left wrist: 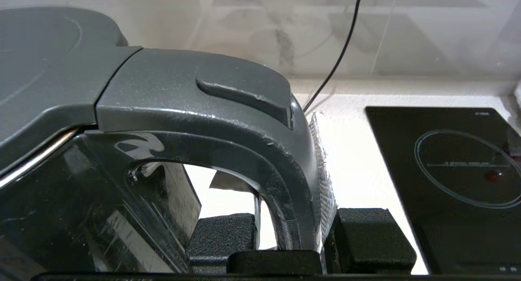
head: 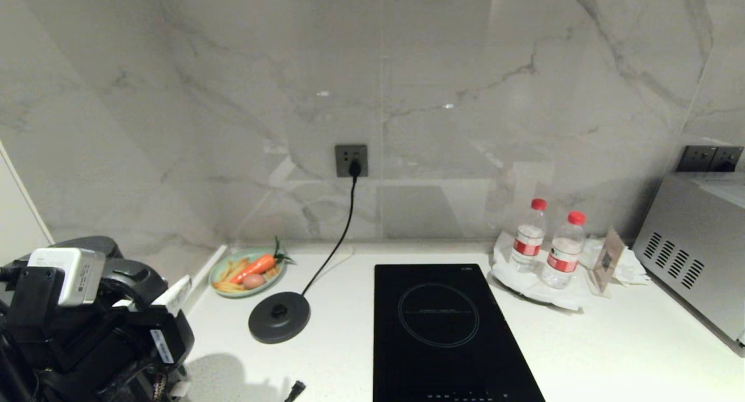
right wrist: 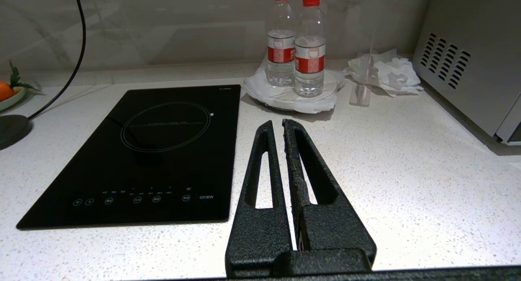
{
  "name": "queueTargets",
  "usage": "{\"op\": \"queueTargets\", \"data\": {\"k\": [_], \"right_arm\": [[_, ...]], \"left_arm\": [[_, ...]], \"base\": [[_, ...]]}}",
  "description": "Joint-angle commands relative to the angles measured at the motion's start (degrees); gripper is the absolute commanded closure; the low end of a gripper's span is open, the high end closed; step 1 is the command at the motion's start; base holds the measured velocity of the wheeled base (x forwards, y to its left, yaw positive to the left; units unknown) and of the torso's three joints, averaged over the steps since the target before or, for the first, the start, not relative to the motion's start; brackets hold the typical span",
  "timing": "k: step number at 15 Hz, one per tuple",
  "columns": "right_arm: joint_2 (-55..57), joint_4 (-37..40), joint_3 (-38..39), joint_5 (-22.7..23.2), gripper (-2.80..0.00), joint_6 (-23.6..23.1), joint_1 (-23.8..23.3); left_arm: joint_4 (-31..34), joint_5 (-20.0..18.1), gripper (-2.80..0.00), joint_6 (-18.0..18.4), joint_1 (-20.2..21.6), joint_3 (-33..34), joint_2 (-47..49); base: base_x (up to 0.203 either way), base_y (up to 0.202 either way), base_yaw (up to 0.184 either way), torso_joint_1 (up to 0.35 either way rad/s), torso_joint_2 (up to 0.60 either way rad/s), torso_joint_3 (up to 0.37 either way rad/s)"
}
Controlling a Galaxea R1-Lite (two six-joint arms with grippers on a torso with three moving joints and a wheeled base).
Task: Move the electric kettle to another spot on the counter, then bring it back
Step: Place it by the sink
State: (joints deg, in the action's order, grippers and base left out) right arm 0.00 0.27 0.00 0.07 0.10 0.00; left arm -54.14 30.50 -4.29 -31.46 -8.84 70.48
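The electric kettle (head: 131, 277) is at the far left of the counter (head: 582, 344), off its base, mostly hidden behind my left arm (head: 87, 332). In the left wrist view its dark grey lid (left wrist: 36, 61) and loop handle (left wrist: 244, 122) fill the picture. My left gripper (left wrist: 295, 232) is shut on the handle, one finger (left wrist: 222, 236) inside the loop and the other (left wrist: 370, 232) outside. Whether the kettle rests on the counter is hidden. My right gripper (right wrist: 276, 124) hangs shut and empty over the counter (right wrist: 407, 171), just right of the hob.
The black base disc (head: 279, 316) lies bare, its cord running up to a wall socket (head: 351, 160). Behind it sits a green plate of food (head: 247, 272). A black induction hob (head: 448, 332) is in the middle, two water bottles (head: 547, 242) and a silver oven (head: 692, 251) to the right.
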Motion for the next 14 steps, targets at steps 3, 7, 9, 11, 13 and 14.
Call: {"op": "queueTargets", "data": {"k": [3,7,9,11,13,14], "right_arm": [[0.0,0.0,0.0,0.0,0.00,-0.2,0.0],[0.0,0.0,0.0,0.0,0.00,-0.1,0.1],[0.0,0.0,0.0,0.0,0.00,0.0,0.0],[0.0,0.0,0.0,0.0,0.00,0.0,0.1],[0.0,0.0,0.0,0.0,0.00,0.0,0.1],[0.0,0.0,0.0,0.0,0.00,-0.1,0.1]], "left_arm": [[-0.3,0.0,0.00,0.0,1.6,1.1,-1.5],[-0.3,0.1,0.00,0.0,2.1,0.9,-1.6],[-0.3,0.0,0.00,0.0,2.1,1.0,-1.6],[-0.2,0.1,0.00,0.0,2.1,1.5,-2.4],[0.2,0.1,0.00,0.0,2.2,1.5,-2.6],[0.3,0.1,0.00,0.0,2.2,1.5,-2.6]], "base": [[0.000,0.000,0.000,0.000,0.00,0.000],[0.000,0.000,0.000,0.000,0.00,0.000],[0.000,0.000,0.000,0.000,0.00,0.000],[0.000,0.000,0.000,0.000,0.00,0.000],[0.000,0.000,0.000,0.000,0.00,0.000],[0.000,0.000,0.000,0.000,0.00,0.000]]}}
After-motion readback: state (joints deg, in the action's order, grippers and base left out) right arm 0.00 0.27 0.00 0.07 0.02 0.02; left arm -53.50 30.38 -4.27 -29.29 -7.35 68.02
